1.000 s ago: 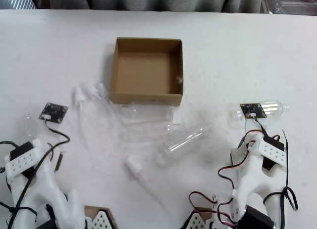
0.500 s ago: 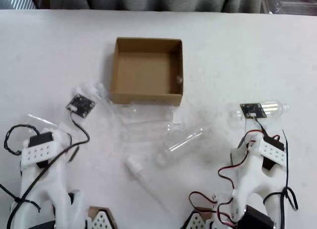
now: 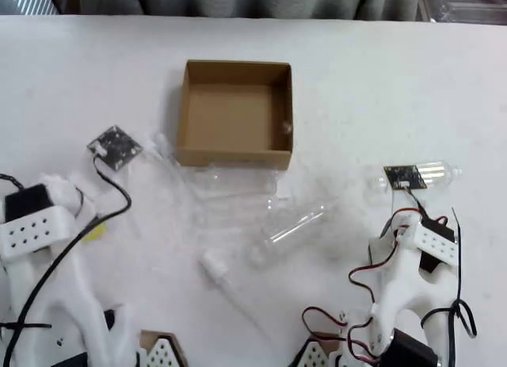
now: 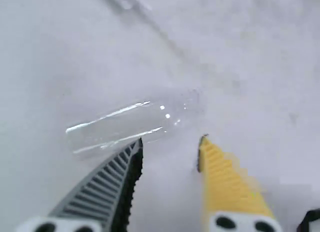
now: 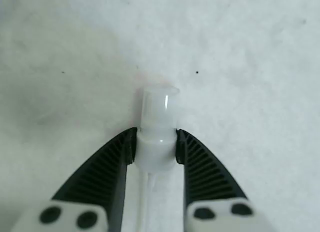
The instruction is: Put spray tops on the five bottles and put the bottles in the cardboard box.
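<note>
Looking down over the table, I've got the cardboard box (image 3: 234, 113) at about twelve o'clock from the middle. It sits open side up, brown, and I can see nothing inside but its bare floor.

My left arm (image 3: 36, 232) is at eight o'clock and my right arm (image 3: 416, 244) at five o'clock.

On the left wrist view, the left gripper (image 4: 170, 140) is spread wide with nothing between its fingers. One finger is grey with a black ribbed face and the other is yellow. A clear bottle (image 4: 130, 124) lies on its side on the white table right at the tip of the grey finger. I cannot tell whether they touch. It is see-through plastic with bright glints along its length and no top on its neck.

On the right wrist view, the right gripper (image 5: 155, 134) is pinching a spray top (image 5: 157, 124) by its collar. The top is white and translucent, with its cap poking out past the fingertips and a thin dip tube running back between the fingers.

Back on the high view, a second clear bottle (image 3: 289, 228) lies tilted at six o'clock from the box, near the table's middle. A loose spray top (image 3: 214, 265) with its long tube lies just to the seven o'clock side of it. More clear pieces (image 3: 230, 189) lie jumbled right against the box's near wall. Another bottle (image 3: 437, 174) rests at four o'clock from the box, just beside the right arm's wrist.
</note>
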Controlling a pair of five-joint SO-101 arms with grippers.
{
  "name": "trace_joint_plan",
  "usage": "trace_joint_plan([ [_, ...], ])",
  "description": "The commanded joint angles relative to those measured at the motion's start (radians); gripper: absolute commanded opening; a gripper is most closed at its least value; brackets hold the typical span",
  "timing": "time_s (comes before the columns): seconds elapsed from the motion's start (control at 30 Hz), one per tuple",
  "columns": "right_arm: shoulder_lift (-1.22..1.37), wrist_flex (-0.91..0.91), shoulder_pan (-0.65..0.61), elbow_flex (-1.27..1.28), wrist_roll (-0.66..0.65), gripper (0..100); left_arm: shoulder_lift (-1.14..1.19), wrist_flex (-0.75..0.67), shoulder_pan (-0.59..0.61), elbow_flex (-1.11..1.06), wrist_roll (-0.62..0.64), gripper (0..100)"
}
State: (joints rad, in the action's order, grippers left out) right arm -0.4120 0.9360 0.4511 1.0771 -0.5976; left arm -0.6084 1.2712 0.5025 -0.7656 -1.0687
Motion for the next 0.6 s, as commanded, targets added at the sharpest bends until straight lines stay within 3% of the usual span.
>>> trace_joint_plan([
  [0.0,-0.002,-0.027,-0.001,0.009,-0.012,1.6,0.001,0.025,0.047,0.075,-0.155,26],
  [0.27,-0.002,-0.027,-0.001,0.009,-0.012,1.6,0.002,0.025,0.120,-0.014,-0.592,26],
  [0.57,-0.002,-0.027,-0.002,0.009,-0.012,1.6,0.004,-0.005,0.140,-0.081,-0.855,26],
])
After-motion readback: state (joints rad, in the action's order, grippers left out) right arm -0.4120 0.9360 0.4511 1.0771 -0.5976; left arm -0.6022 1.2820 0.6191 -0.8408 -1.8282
